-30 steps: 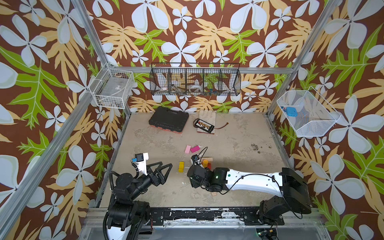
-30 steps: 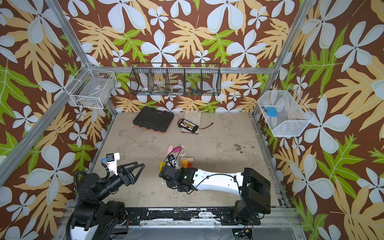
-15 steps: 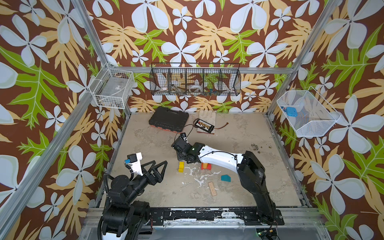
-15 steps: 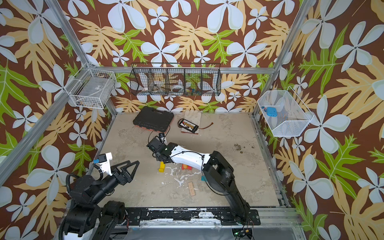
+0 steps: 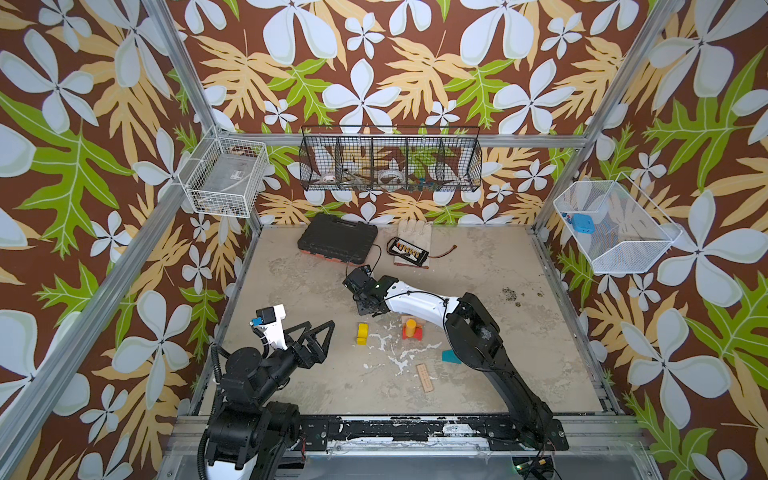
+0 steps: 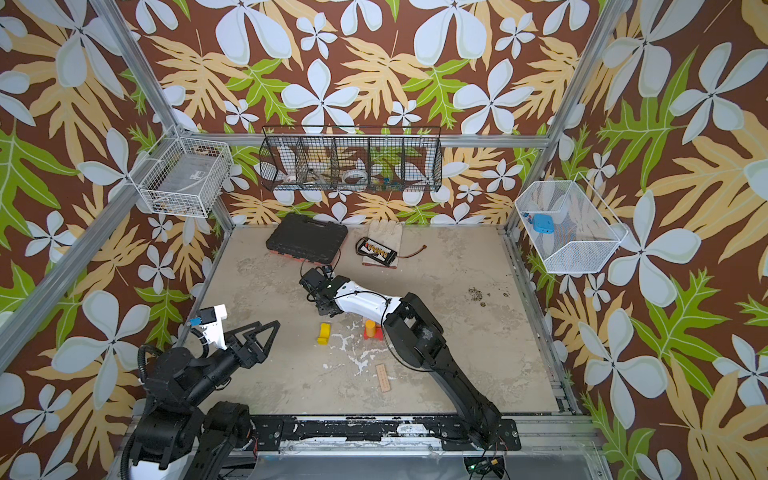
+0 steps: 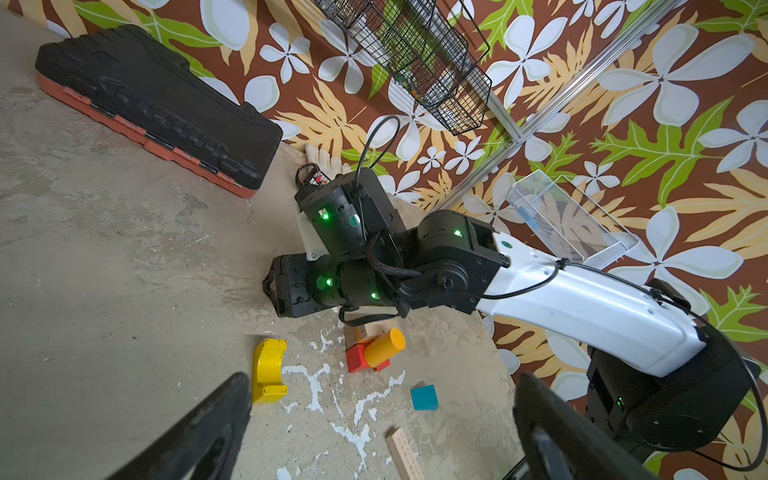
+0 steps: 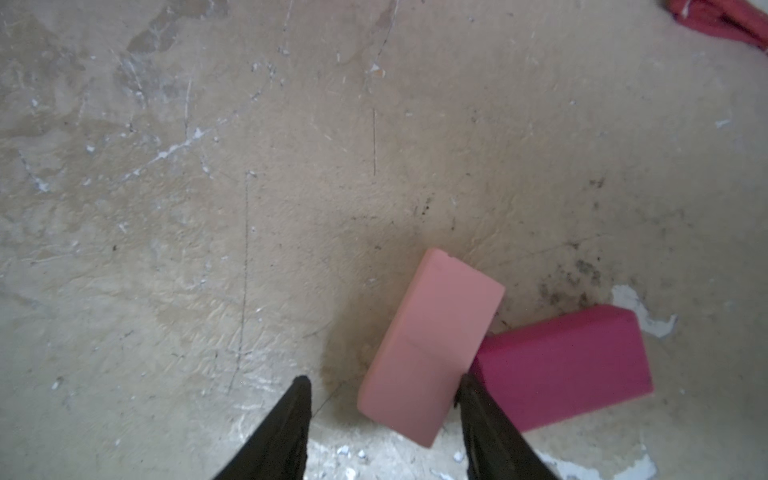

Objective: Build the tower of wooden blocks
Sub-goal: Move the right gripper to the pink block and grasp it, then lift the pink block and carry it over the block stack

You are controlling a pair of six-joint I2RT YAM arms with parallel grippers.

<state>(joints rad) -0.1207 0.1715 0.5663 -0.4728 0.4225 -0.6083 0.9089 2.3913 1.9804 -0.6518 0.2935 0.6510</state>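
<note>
Pink block (image 8: 432,349): lies on surface (image 8: 208,208), touching magenta block (image 8: 561,365). Right tool (image 8: 384,378): jaws parted astride it, 10 o'clock of orange-on-red base (image 5: 411,330); centre jaws before closing. Left tool (image 7: 382,378): spread, empty.

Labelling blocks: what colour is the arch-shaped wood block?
Yellow arch-shaped wood block; clearest in the left wrist view.

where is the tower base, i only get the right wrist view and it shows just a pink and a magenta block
Observer: Front-right of the right gripper in both top views: an orange cylinder stands on a red block.
Operator: other loose blocks
Observer: A yellow arch lies alone, left of the red block.
Operator: left arm in the way
Observer: No, the left gripper hangs open on the left, touching no block.
</note>
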